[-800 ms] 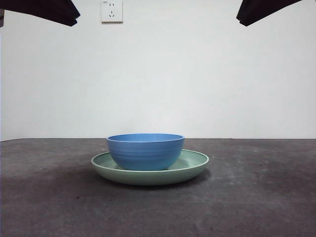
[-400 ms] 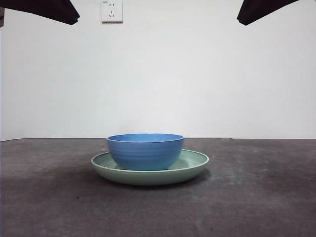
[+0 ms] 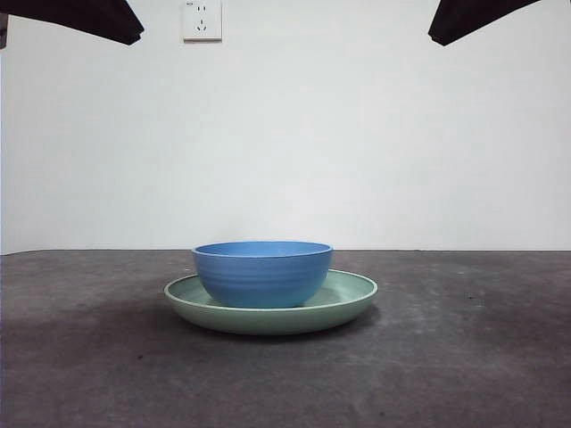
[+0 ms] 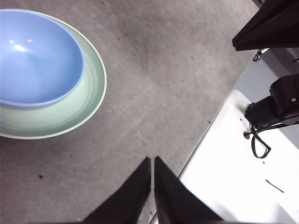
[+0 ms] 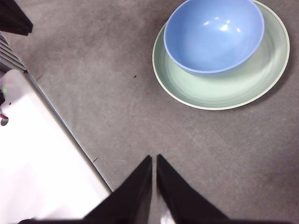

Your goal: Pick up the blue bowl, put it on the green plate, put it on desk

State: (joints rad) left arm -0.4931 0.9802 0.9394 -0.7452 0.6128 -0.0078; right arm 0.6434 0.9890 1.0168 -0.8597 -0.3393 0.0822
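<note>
**Meanwhile: bowl seated on plate, both grippers clear**

Seen from the front: blue bowl [image 3: 262, 273] upright, seated inside the green plate [image 3: 348, 301], a little off the plate's middle, with the plate flat on the desk [image 3: 464, 357]. Touched by neither gripper. Only two black tips up at the top corners of that view, well above and well apart from the dishes.

From the left wrist: left gripper [image 4: 153, 161] with jaws pressed together, gripping nothing, hanging over bare desk [image 4: 154, 84] near the table's edge. Blue bowl [image 4: 37, 56] and green plate [image 4: 88, 100] well ahead of the jaw tips and off to one side, partly cut by the frame.

From the right wrist: right gripper [image 5: 154, 158] likewise clenched on nothing, jaws meeting at the tips above open desk [image 5: 103, 93]. Blue bowl [image 5: 214, 35] on green plate [image 5: 233, 88] ahead of the tips and off to the side, well apart from them, bowl sitting toward the plate's far rim
</note>
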